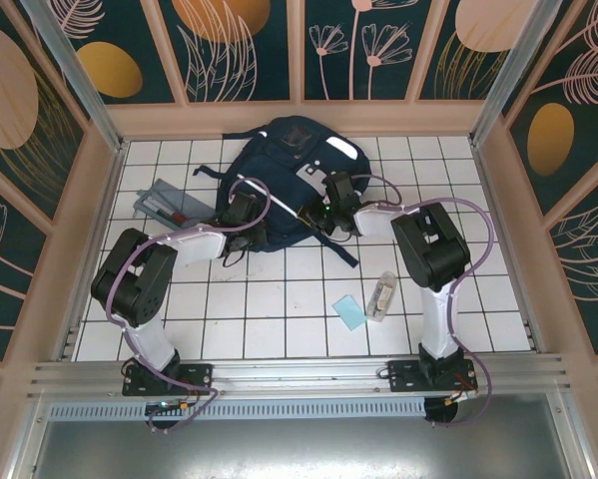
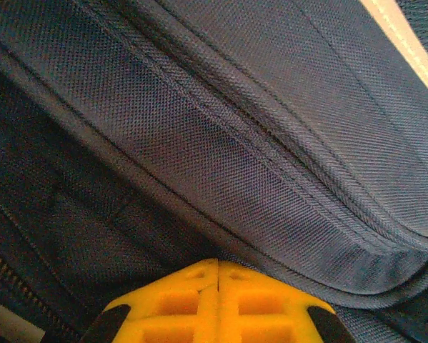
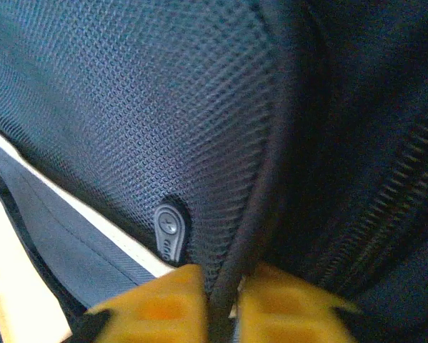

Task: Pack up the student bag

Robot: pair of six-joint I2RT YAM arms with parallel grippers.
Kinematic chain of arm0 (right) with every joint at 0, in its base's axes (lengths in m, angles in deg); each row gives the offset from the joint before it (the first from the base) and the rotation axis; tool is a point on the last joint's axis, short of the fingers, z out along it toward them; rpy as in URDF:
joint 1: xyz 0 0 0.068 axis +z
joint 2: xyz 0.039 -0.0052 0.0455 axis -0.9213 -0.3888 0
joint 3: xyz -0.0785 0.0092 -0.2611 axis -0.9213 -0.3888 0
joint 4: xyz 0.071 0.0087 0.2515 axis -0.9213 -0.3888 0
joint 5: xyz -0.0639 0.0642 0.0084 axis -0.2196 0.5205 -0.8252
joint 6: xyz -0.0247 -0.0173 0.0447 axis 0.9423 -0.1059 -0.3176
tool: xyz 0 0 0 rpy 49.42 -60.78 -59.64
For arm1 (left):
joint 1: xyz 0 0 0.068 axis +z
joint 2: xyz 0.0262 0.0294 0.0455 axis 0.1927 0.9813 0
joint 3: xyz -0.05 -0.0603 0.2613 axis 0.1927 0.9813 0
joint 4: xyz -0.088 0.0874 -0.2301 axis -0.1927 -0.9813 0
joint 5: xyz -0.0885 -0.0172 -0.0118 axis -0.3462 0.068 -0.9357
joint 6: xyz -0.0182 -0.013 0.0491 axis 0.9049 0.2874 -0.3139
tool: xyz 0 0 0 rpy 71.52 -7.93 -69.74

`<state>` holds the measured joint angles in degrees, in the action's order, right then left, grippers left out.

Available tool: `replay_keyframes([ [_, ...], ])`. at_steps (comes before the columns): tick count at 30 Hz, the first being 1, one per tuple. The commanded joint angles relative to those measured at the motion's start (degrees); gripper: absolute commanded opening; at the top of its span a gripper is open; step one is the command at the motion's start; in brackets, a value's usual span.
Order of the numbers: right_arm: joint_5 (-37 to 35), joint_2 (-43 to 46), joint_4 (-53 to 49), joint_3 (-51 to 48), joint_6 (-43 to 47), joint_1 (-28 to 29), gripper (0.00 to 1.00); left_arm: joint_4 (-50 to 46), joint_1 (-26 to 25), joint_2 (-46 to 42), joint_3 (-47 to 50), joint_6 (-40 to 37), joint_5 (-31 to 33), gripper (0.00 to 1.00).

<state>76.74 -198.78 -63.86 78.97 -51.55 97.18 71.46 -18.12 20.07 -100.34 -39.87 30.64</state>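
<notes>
Jaws: left closed, right pinching one student bag (image 1: 279,165).

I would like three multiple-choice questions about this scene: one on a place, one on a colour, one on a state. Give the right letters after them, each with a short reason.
1. Where on the table does the bag lie?
A. on the far side, near the middle
B. in the near right corner
C. between the arm bases

2. What colour is the card?
A. red
B. light blue
C. green

3. How is the right gripper?
A. wide open above bare tiles
B. shut on a dark edge of the bag
C. holding the card

Answers:
1 A: in the top view the bag sits by the far wall, about centred.
2 B: it is a pale blue rectangle on the white tiles.
3 B: its wrist view shows it pinching a dark strip of the bag.
</notes>
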Motion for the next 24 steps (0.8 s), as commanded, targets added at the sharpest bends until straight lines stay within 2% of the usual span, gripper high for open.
replay_keyframes([
  [1,-3.5,2.1,9.2,0.1,-2.4,0.7,0.00,-5.8,-0.9,2.1,2.9,0.1,-3.1,0.00],
  [9,0.1,10.4,10.9,2.0,-4.2,-1.4,0.00,-7.7,-0.8,5.2,0.6,-2.8,2.9,0.00],
  [15,1.0,12.3,15.5,-1.0,-7.1,-1.9,0.00,-9.0,-0.8,6.1,-0.8,-3.7,4.8,0.01],
  [17,1.5,11.9,16.3,-1.2,-7.6,-1.9,0.00,-9.6,-0.8,6.1,-1.1,-3.8,5.0,0.07],
  [22,2.5,10.9,18.7,-1.1,-8.9,-2.1,0.00,-12.2,-0.8,2.6,-3.7,-3.5,3.9,0.34],
  [24,2.8,10.7,19.8,-1.1,-9.5,-2.1,0.00,-13.8,-0.8,0.1,-5.2,-3.0,2.4,0.37],
])
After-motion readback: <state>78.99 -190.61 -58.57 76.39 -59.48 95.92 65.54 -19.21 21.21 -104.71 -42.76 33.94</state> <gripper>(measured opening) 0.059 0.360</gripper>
